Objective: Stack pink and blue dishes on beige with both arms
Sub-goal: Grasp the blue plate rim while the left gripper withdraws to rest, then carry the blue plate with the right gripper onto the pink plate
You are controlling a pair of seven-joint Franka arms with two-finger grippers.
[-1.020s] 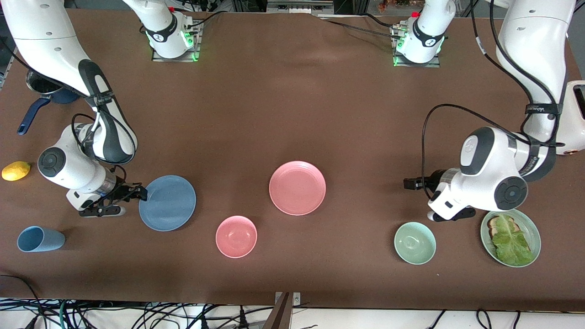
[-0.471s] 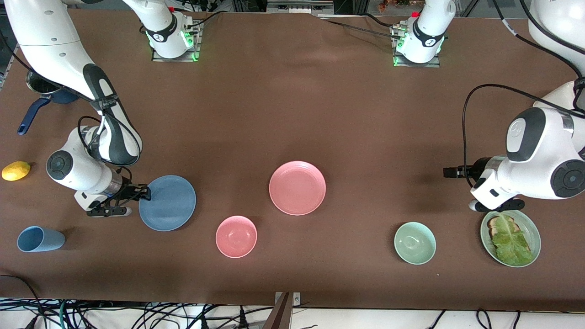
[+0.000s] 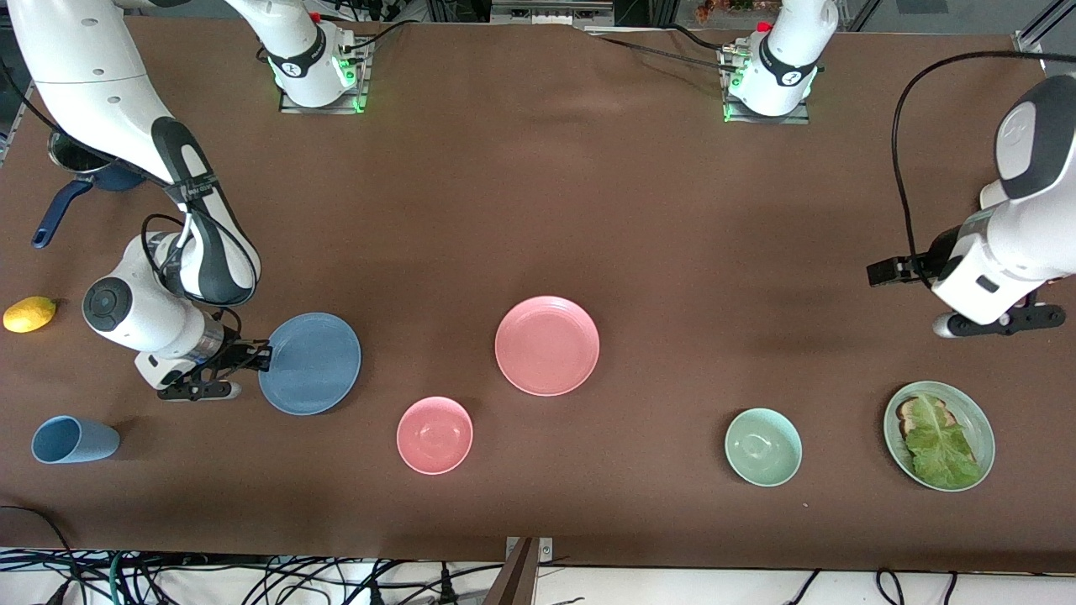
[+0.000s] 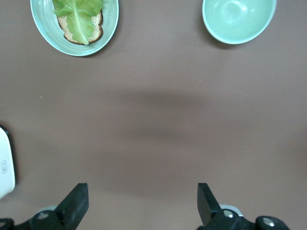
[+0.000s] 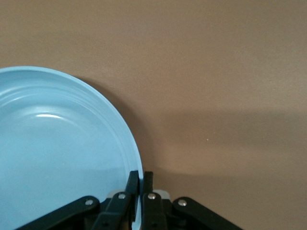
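Blue plate (image 3: 310, 363): rim clenched in right pincer (image 3: 256, 360), well in from the desk edges, left of the pink dishes.
Left pincer (image 4: 142, 201): released, over bare desk (image 3: 538, 210).

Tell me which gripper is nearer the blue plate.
Right. The right gripper is shut on the blue plate rim; the left gripper, fingers open, hangs over bare table at the left arm's end.

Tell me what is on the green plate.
On the green plate lies a slice of toast with a lettuce leaf over it. The leaf hides most of the toast, so anything between them cannot be seen.
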